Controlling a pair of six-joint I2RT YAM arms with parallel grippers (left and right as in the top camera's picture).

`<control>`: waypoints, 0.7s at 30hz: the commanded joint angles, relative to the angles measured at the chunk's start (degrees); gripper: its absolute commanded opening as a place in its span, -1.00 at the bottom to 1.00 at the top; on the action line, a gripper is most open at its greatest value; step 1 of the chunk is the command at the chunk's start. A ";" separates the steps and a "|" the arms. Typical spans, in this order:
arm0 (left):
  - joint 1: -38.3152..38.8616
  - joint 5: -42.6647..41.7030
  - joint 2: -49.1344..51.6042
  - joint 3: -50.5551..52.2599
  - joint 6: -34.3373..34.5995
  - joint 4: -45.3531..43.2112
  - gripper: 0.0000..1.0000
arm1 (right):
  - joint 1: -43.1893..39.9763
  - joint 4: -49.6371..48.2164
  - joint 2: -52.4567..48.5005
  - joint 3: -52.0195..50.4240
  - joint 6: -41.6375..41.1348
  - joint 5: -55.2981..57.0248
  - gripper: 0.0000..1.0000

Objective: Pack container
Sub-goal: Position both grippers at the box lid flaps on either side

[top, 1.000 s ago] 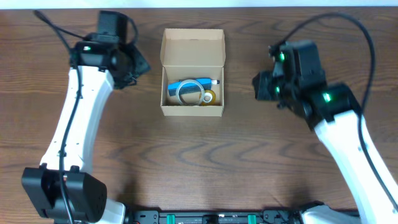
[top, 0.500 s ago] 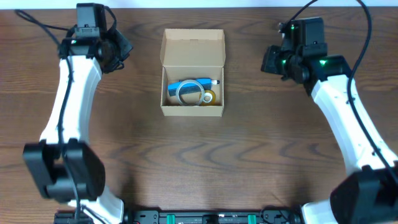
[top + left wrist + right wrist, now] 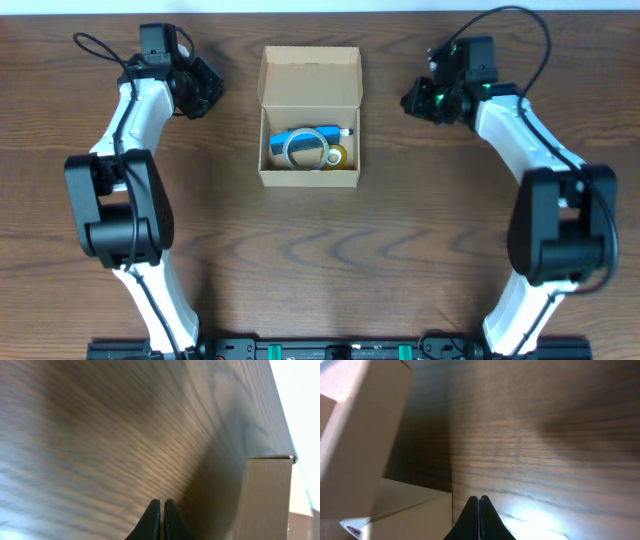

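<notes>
container [image 3: 310, 78] open on worktop [image 3: 400, 250], tape roll [image 3: 303, 150] inside. my left pincer [image 3: 160, 510] pressed together, beside container. my right pincer [image 3: 479, 505] pressed together, opposite side.

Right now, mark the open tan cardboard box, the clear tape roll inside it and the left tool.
Tan cardboard box [image 3: 310, 80]: overhead view, inside face of the open lid.
Clear tape roll [image 3: 288, 150]: overhead view, left rim of the ring.
Left tool [image 3: 161, 502]: left wrist view, between the shut fingertips.

Left end effector [image 3: 161, 510] pokes up from the bottom edge, fingertips pinched tight together. Blurry wood-grain desk [image 3: 100, 435] fills most of it, and the container [image 3: 265, 495] shows a tan wall at lower right.
</notes>
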State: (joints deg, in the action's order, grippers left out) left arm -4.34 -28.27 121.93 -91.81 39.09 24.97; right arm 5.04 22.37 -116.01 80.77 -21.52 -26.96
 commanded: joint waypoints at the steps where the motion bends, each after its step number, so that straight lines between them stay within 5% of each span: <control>1: -0.17 -9.27 2.43 -1.05 1.88 -1.97 -0.89 | -0.46 -2.36 -3.50 1.07 -0.81 -8.44 -0.98; 21: -0.13 -28.11 8.24 -1.05 5.27 -12.72 -0.89 | 2.40 -25.46 -10.47 1.07 -8.90 -18.53 -0.97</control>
State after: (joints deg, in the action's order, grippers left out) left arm -4.40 -52.60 129.36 -91.81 43.94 12.69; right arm 6.11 -2.57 -125.75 80.84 -29.12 -44.01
